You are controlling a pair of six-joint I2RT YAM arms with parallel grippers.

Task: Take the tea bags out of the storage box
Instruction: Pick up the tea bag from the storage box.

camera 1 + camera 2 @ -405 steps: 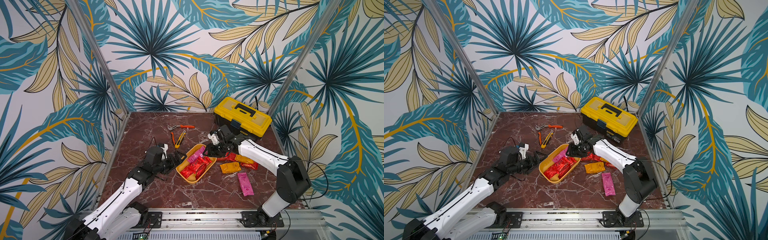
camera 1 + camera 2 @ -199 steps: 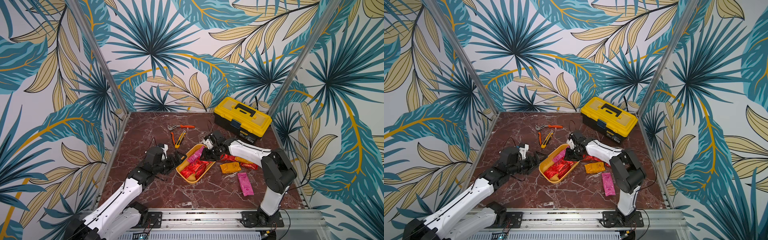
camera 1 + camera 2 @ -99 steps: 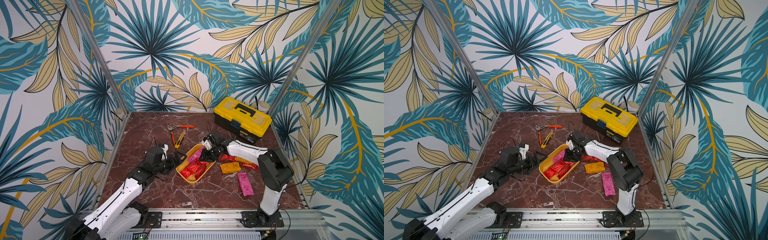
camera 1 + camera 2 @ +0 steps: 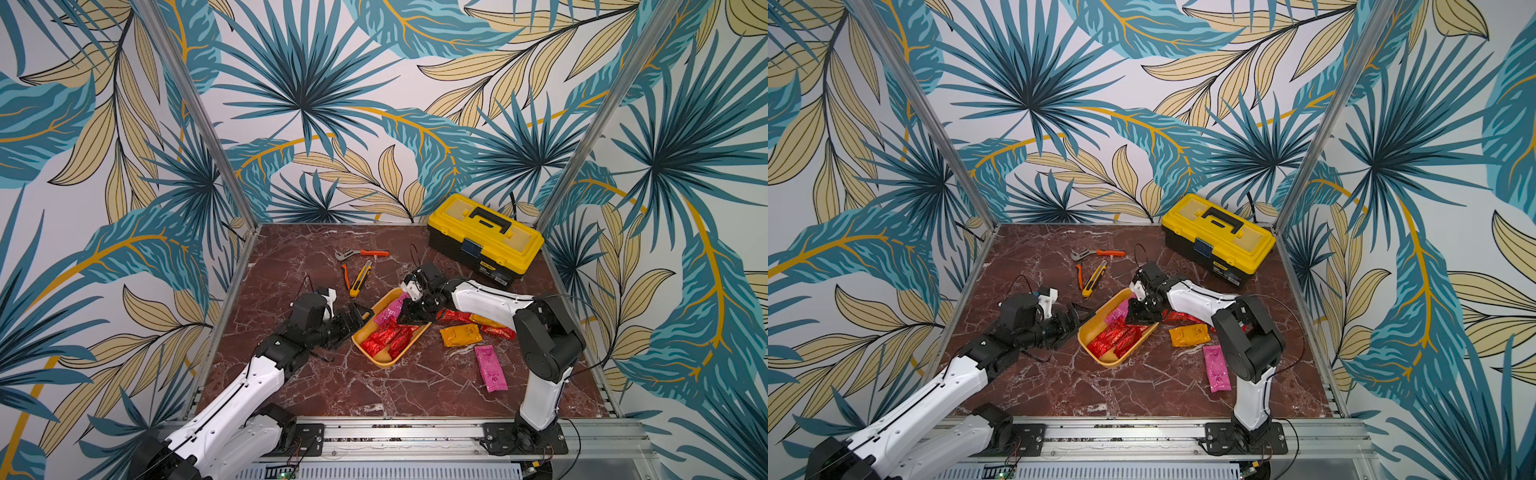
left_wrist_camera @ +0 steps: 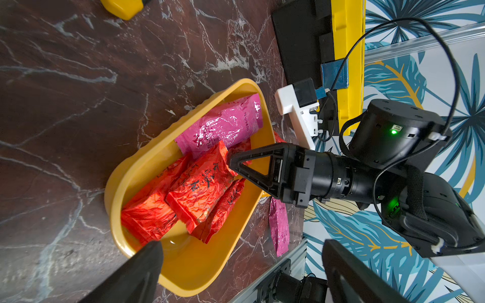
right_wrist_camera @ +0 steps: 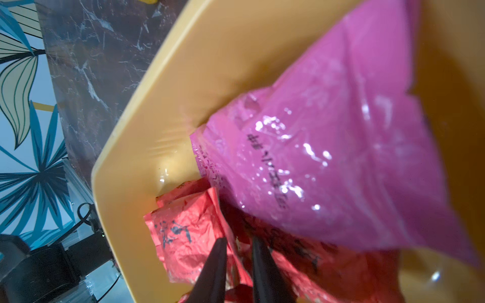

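Plainly, tea bags [image 5: 199, 183] bear dark, unreadable characters.

Yel/blk toolbox [image 4: 484, 239] at back, orange pliers [image 4: 368, 252], util knife [image 4: 360, 279], marble tabletop [image 4: 291, 266]

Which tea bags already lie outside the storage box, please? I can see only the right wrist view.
Observer: An orange-yellow tea bag and a magenta tea bag lie on the table, on the right arm's side of the storage box.
Operator: Thank you. Is the left gripper occupied?
Observer: No, the left gripper is open and empty, beside the storage box.
Operator: Is anything standing further back?
Observer: A closed toolbox stands in the far corner.
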